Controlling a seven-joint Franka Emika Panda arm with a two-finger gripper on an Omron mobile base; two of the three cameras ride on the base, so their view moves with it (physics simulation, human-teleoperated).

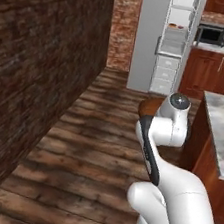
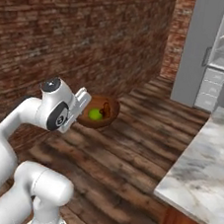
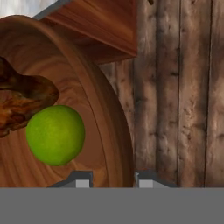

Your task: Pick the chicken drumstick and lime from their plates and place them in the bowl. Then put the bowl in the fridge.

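Clamping the bowl's (image 3: 109, 131) rim between its fingertips, the gripper (image 3: 111, 180) carries it above the wooden floor (image 2: 128, 156). Inside lie the lime (image 3: 55, 134) and, touching it, the chicken drumstick (image 3: 22, 103), so the loading looks done; what remains, I judge, is taking the bowl to the fridge (image 1: 169, 41). That stands far ahead with its door open and white shelves showing. A brick wall (image 1: 38, 73) runs along the left, and a marble counter (image 2: 202, 165) on the right narrows the way; the path between looks passable.
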